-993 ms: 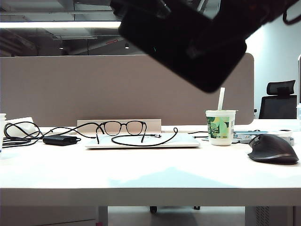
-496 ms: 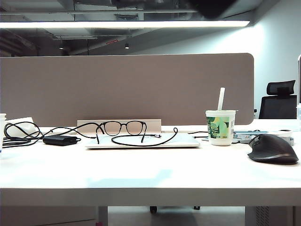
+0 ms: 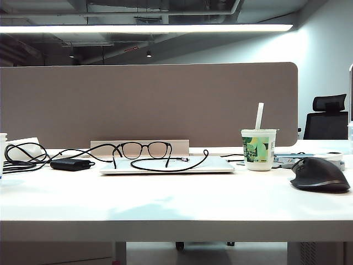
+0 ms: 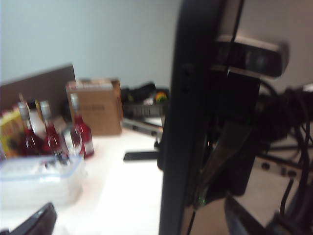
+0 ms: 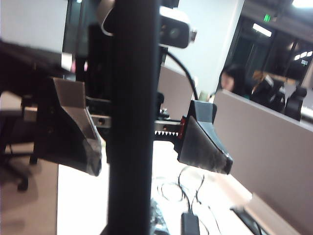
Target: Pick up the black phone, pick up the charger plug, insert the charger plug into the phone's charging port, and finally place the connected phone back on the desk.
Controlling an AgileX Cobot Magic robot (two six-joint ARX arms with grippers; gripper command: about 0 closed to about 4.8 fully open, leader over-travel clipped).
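left hand (image 5: 156,147) spread wide beside the upright black phone (image 5: 128,117); right hand pinches the phone (image 4: 188,122) above the counter (image 3: 176,204).

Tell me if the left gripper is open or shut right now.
Open. The right wrist view shows the left gripper with fingers spread wide either side of the black phone, which the right gripper holds edge-on.

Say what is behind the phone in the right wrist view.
The left gripper, open, a finger showing either side; the phone hides its middle. The right gripper, shut on the phone, is out of this view.
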